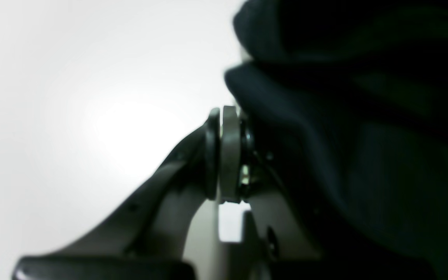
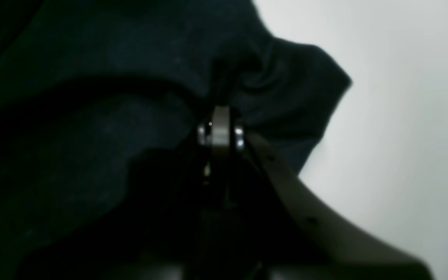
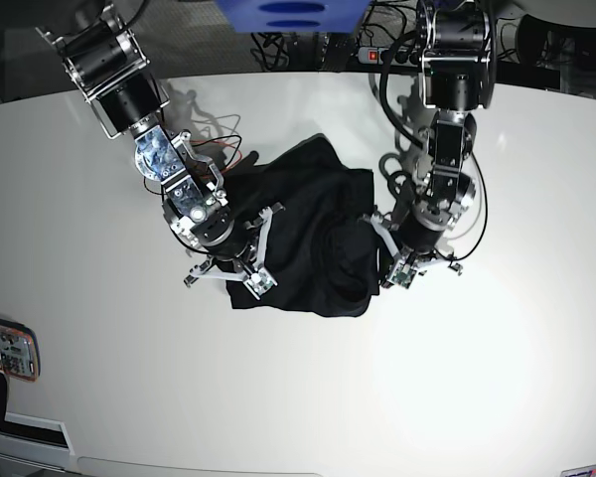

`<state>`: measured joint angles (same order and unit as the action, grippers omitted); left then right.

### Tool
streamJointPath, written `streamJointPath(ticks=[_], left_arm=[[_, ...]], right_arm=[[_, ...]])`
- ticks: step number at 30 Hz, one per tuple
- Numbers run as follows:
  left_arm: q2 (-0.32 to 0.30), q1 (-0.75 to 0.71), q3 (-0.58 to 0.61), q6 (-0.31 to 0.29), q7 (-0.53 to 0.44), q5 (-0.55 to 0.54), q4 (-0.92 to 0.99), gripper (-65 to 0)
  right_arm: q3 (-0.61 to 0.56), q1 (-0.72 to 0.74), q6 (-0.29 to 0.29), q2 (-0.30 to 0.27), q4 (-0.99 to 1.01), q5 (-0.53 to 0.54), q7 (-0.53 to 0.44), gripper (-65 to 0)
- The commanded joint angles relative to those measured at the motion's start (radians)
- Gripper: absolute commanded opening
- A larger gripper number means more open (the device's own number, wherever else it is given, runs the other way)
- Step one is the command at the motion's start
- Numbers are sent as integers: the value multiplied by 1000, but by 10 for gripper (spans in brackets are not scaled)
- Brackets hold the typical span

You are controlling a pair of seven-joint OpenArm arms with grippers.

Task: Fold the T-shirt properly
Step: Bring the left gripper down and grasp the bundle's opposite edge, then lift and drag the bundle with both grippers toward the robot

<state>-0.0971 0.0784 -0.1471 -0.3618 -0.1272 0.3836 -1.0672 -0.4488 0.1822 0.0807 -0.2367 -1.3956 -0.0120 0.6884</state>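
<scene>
The black T-shirt (image 3: pixel 303 234) lies bunched and creased in the middle of the white table (image 3: pixel 497 368). My right gripper (image 3: pixel 248 276) is at the shirt's near left edge, on the left of the base view. In the right wrist view that gripper (image 2: pixel 220 130) is shut on a pinch of the T-shirt (image 2: pixel 91 116), and dark cloth bulges around its tips. My left gripper (image 3: pixel 385 266) is at the shirt's right edge. Its fingers (image 1: pixel 230 155) are pressed together, with the T-shirt (image 1: pixel 364 147) draped against and past them on the right.
A flat device with a red edge (image 3: pixel 5 348) lies at the table's left edge. Behind the table are a blue object (image 3: pixel 293 12), a power strip (image 3: pixel 377 57) and cables. Red and black wires (image 3: pixel 219 149) trail beside the right arm.
</scene>
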Motion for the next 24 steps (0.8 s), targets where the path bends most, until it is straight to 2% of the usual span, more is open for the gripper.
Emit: streamJointPath(ticks=[1, 5, 9, 12, 17, 24], left_arm=[[4, 7, -3, -1, 82, 42, 11, -650], [6, 57, 1, -1, 85, 44, 37, -650], [10, 88, 1, -1, 85, 44, 49, -650], [40, 73, -6, -1, 83, 44, -11, -650], [40, -124, -9, -1, 85, 41, -321, -650], [41, -434, -130, 0, 80, 36, -735, -650]], right_arm=[[3, 0, 4, -6, -41, 1, 3, -650], [3, -51, 4, -23, -136, 1, 69, -650], [3, -106, 4, -40, -233, -1, 78, -650], [3, -112, 4, -51, -253, -1, 100, -650], [43, -109, 4, -54, -252, -1, 100, -650], [104, -109, 4, -53, -256, -1, 127, -650]])
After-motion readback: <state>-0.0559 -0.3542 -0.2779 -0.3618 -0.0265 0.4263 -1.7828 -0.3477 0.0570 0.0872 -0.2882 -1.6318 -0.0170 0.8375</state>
